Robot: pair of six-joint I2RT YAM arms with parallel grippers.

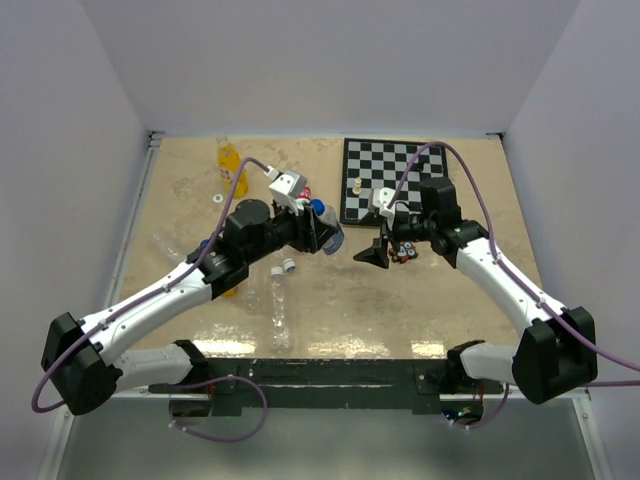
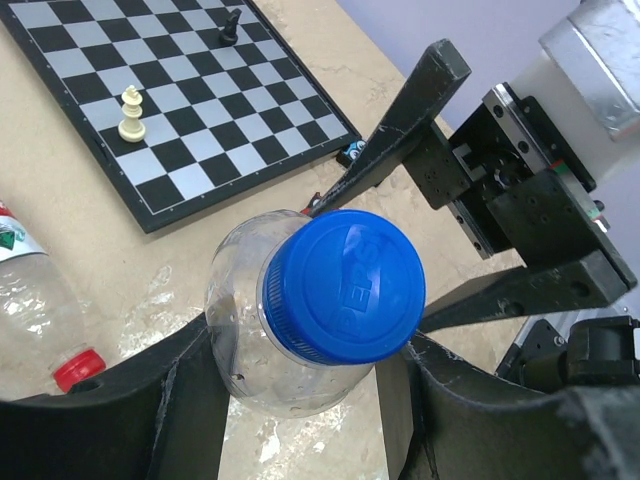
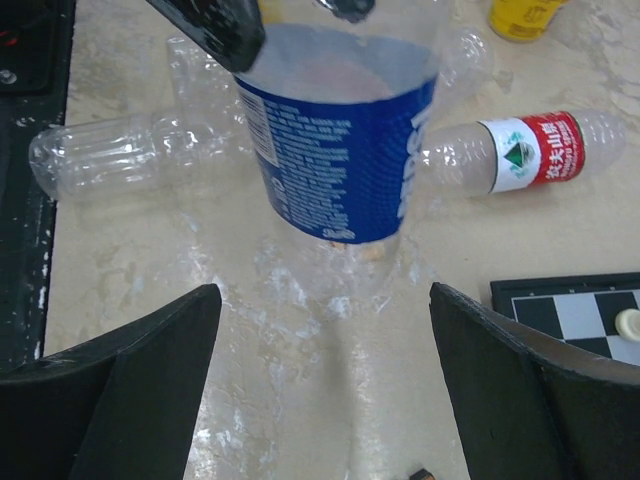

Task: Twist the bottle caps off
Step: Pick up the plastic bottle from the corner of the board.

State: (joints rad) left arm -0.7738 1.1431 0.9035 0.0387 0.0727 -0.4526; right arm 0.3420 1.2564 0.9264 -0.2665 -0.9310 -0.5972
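**Thin-walled bottle between two grippers, cap not yet gripped**

The clear bottle (image 3: 340, 150) with the blue-and-white label sits mid-table, just left of the chessboard's near corner, and seems to be held off the surface. The left gripper (image 2: 305, 385) is clamped around its shoulder, right under the blue cap (image 2: 345, 285). The right gripper (image 3: 325, 325) stands wide open and holds nothing. Its fingers are still short of the bottle's body, and they do not touch it.

The main risk, as I judge it, is the soft wall. A hard squeeze from the right jaws could buckle the body. A light one could let the bottle turn with the cap instead of the thread breaking free. If the left grip loosens before the right one is firm, the bottle could drop among the bottles lying below. The left fingers also crowd the cap's lower edge, so a re-grip on the ribs could land off-centre and slip.

Around it, from largest to smallest:
- The chessboard (image 1: 395, 180) lies far right, close to the right arm's working space.
- A long unlabelled bottle (image 3: 130, 150) lies on the table (image 1: 420, 310) to the near left.
- A red-labelled bottle (image 3: 530, 150) lies just left of the board.
- An orange bottle (image 1: 228, 160) stands upright at the far left, well apart.
- A white chess piece (image 2: 131, 110) and a black chess piece (image 2: 230, 22) stand on the board.

Nothing lies between the open jaws and the bottle.
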